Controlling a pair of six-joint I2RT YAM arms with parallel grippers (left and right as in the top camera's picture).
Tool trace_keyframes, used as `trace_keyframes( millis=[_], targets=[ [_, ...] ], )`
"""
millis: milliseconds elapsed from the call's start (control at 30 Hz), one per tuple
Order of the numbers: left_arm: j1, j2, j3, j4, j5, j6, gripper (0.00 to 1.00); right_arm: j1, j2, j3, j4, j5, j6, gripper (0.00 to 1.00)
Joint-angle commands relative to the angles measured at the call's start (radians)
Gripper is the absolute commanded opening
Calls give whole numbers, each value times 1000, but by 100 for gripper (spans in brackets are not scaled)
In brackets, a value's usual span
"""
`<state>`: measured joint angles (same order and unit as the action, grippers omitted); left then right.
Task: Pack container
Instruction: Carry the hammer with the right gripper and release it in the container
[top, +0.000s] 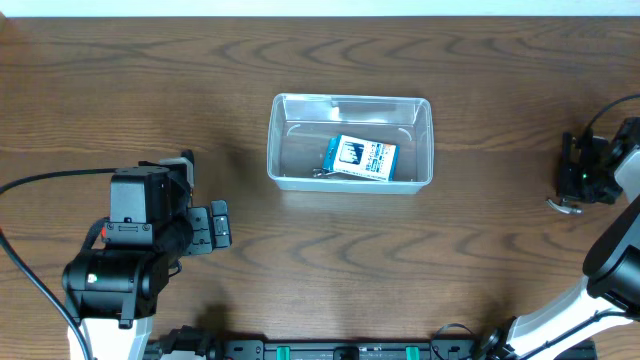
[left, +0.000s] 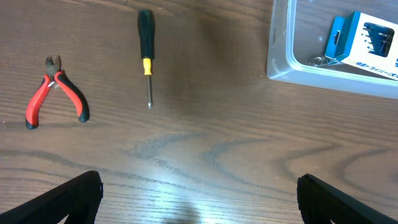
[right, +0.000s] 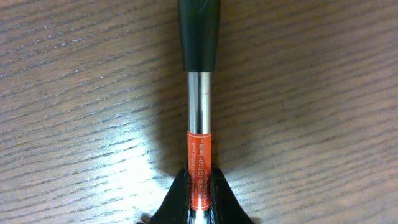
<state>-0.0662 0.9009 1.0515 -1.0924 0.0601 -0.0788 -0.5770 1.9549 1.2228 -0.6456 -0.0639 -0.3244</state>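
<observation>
The clear plastic container stands at the table's centre back, and its corner shows in the left wrist view. A small blue-and-white box lies inside it. Red-handled pliers and a black-and-yellow screwdriver lie on the wood in front of my left gripper, which is open and empty above the table, at the lower left in the overhead view. My right gripper is shut on a tool with a metal shaft, an orange band and a black handle, low over the table at the right edge.
A black cable runs from the left arm across the left side. The pliers and screwdriver are mostly hidden by the left arm in the overhead view. Bare wood lies between the container and both arms.
</observation>
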Motion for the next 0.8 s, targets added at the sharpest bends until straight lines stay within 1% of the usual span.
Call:
trace_keyframes(
  millis=[0,100,200,267,367,500,567,667,767],
  targets=[
    [6,0,18,1,-9,-8,98,33,-28,58,-37,-48,51,1],
    [6,0,18,0,-9,-8,98,97,-80,180,-105,-64,44,1],
    [6,0,18,1,-9,-8,98,199,-141,347,-194,-68,-30,1],
    [6,0,18,1,-9,-8,98,291,-175,459,-254,-69,-105,1],
    [6,0,18,1,-9,-8,98,443,-192,582,-322,-69,-237,1],
    [6,0,18,0,-9,-8,98,662,-189,614,-372,-79,-471,1],
    [6,0,18,0,-9,-8,98,765,-171,613,-398,-79,-558,1],
    [6,0,18,0,-9,-8,98,865,-125,613,-408,-76,-635,1],
    [6,0,18,-2,-9,-8,98,916,-56,613,-406,-75,-698,1]
  ],
)
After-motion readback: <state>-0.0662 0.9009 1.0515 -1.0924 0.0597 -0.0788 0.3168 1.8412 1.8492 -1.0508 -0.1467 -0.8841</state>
